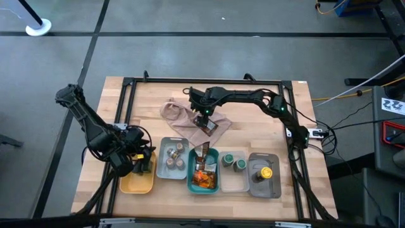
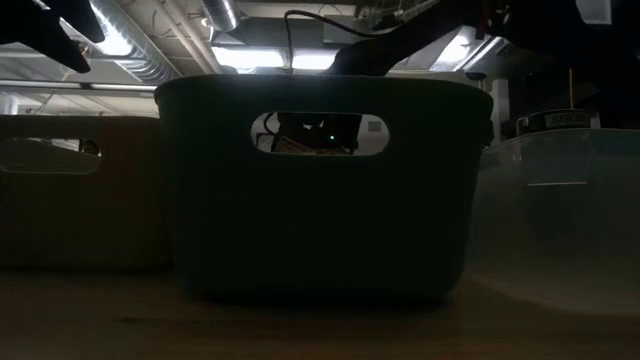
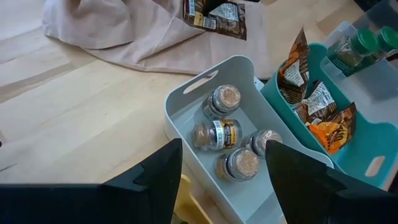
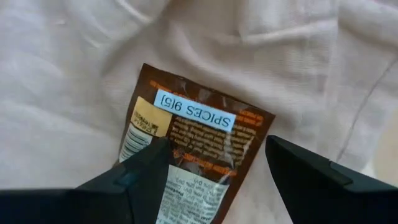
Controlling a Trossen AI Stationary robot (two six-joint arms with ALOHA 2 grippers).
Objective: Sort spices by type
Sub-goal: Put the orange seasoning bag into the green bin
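Hovering with fingers spread wide, the right gripper (image 4: 211,171) hangs over a brown packet (image 4: 186,162) on the cloth (image 4: 74,74); left gripper (image 3: 221,180) waits open above the yellow tray (image 3: 186,102).

One packet (image 1: 207,125) on the cloth (image 1: 183,116), behind a row of five trays (image 1: 251,183), some holding jars (image 1: 174,157).

High view: overhead, straight down on the whole bench (image 1: 101,126). Low view: at bench level, close against the teal tray (image 2: 320,190), facing the room. Left wrist view: slanting down on the grey tray (image 3: 186,118), near. Right wrist view: very close above a brown packet (image 4: 193,155) on the cloth (image 4: 74,74); the high view shares both.
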